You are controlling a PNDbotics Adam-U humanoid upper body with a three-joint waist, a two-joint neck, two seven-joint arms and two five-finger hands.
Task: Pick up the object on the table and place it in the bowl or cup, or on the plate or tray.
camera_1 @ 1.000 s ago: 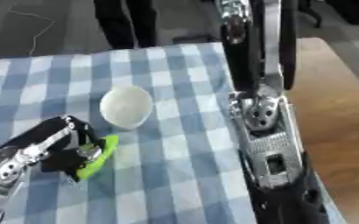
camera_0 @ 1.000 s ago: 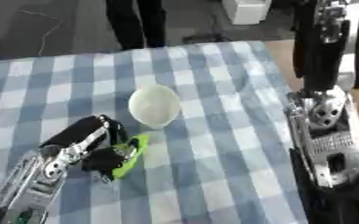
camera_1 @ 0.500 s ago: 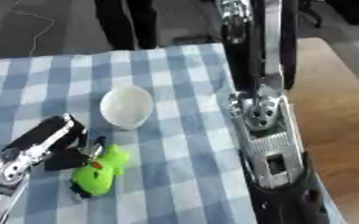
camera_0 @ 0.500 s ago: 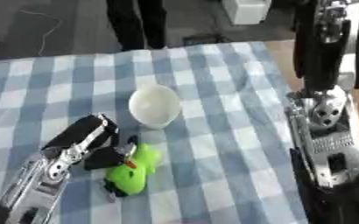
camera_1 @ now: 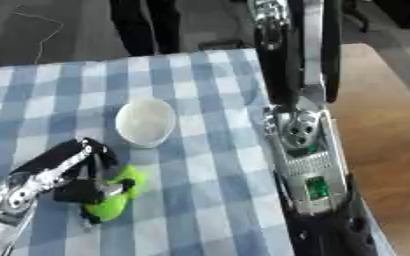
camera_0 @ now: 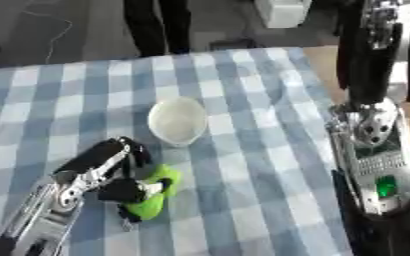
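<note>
The left hand (camera_0: pixel 112 172) looks curled onto the lime-green object (camera_0: pixel 152 194) just short of the white bowl (camera_0: pixel 178 120), so I'd lift clear of the checked cloth (camera_0: pixel 243 165) first, then go over the rim.

The left hand (camera_0: pixel 125 172) covers part of the blurred green object (camera_0: pixel 152 197) near the bowl (camera_0: pixel 178 121); its shape is unclear

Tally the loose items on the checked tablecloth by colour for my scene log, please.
White round bowl: 1
Lime-green object with dark parts, held in the left hand: 1
Total: 2
</note>
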